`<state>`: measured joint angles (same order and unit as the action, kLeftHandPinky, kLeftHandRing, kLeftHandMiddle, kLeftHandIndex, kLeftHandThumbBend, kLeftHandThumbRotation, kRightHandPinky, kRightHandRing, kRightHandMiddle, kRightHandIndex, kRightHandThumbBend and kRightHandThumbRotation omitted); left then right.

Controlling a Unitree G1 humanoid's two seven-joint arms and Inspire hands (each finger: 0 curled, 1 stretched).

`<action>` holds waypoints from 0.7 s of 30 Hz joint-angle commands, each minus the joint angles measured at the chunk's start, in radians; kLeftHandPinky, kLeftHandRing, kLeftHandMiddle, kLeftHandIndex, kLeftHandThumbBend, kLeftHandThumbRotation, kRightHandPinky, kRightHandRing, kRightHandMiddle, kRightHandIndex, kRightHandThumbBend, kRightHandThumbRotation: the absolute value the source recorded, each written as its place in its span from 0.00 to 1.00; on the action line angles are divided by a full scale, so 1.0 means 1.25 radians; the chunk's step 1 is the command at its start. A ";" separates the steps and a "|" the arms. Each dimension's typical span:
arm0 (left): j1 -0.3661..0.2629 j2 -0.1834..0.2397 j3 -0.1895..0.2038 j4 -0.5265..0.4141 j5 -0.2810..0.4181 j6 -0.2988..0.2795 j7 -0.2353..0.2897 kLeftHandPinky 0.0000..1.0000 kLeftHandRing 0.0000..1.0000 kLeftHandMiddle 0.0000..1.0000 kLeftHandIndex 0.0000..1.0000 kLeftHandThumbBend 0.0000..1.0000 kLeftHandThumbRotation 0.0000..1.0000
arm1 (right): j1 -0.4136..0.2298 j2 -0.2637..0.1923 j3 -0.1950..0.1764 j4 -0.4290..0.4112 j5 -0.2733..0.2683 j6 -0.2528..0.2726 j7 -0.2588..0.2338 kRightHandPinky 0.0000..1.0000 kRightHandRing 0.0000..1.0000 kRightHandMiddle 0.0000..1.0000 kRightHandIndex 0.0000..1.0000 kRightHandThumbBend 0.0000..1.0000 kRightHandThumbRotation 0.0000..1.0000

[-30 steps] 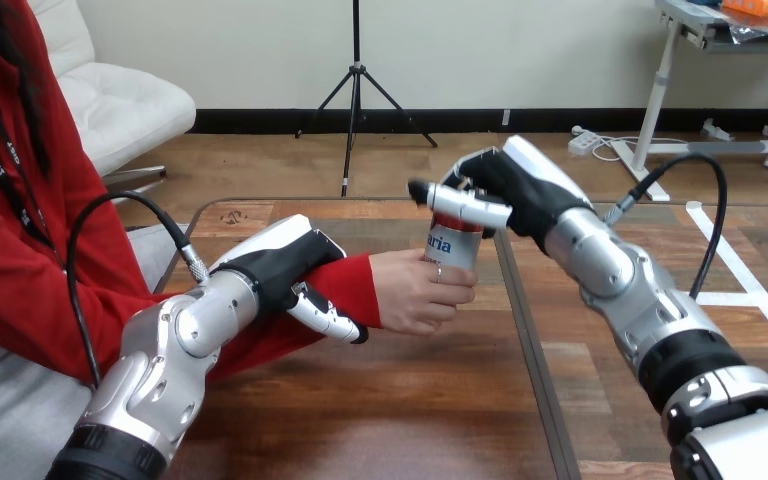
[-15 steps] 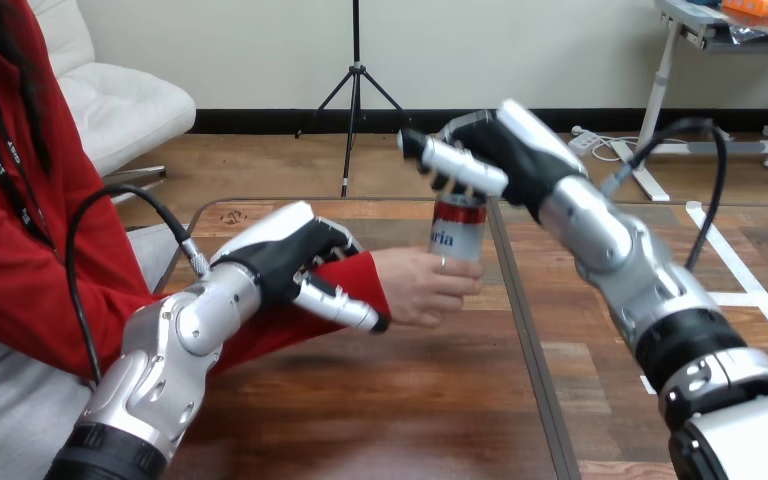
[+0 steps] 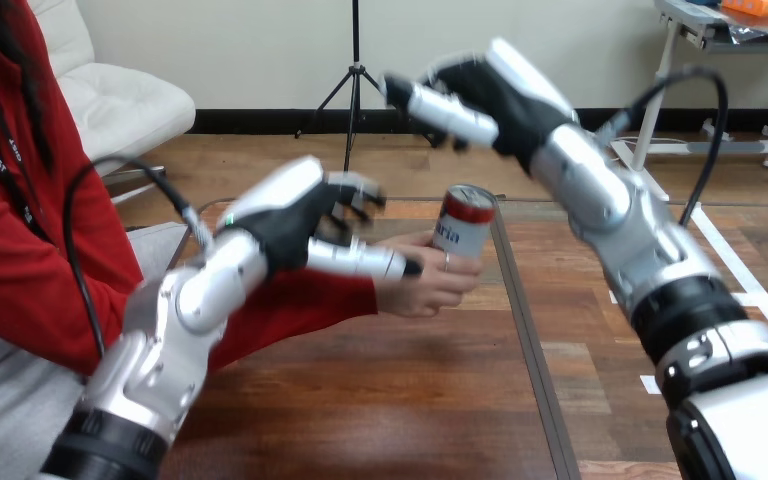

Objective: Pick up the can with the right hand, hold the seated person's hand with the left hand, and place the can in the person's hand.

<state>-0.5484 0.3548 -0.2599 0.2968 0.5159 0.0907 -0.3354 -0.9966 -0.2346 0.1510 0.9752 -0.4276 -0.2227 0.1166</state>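
Can (image 3: 463, 224), blue-lettered, stands in person's hand (image 3: 428, 287).

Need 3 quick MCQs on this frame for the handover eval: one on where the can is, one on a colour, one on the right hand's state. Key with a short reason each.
1. Where is the can?
A) in the right hand
B) in the person's hand
C) in the left hand

2. What colour is the band at the can's top?
A) red
B) green
C) blue

3. What is the right hand's state?
A) shut on the can
B) open, above the can and apart from it
C) pressing down on the can's top

Key:
1 B, the person's fingers wrap the can's lower part.
2 A, a red band sits just under the silver rim.
3 B, its fingers are extended and a clear gap shows between the hand and the can.
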 commanded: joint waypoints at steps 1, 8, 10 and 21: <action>-0.171 0.011 0.056 -0.130 -0.011 -0.044 0.051 0.68 0.84 0.87 0.89 1.00 0.70 | -0.179 -0.012 -0.024 -0.128 0.043 -0.011 0.016 0.46 0.56 0.60 0.63 0.99 1.00; -0.163 0.009 0.060 -0.130 -0.013 -0.045 0.055 0.69 0.87 0.90 0.94 1.00 0.74 | -0.169 -0.016 -0.026 -0.143 0.057 -0.011 0.028 0.48 0.59 0.64 0.66 1.00 1.00; -0.161 0.010 0.059 -0.131 -0.010 -0.044 0.056 0.70 0.88 0.91 0.95 1.00 0.75 | -0.165 -0.018 -0.026 -0.147 0.061 -0.011 0.031 0.49 0.60 0.64 0.67 1.00 1.00; -0.150 0.011 0.056 -0.126 0.009 -0.064 0.095 0.68 0.88 0.92 0.99 1.00 0.91 | -0.145 -0.027 -0.029 -0.174 0.091 -0.006 0.045 0.56 0.69 0.70 0.72 1.00 1.00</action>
<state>-0.6740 0.3565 -0.2102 0.1845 0.5192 0.0367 -0.2569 -1.0929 -0.2412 0.1432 0.8164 -0.3454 -0.2217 0.1696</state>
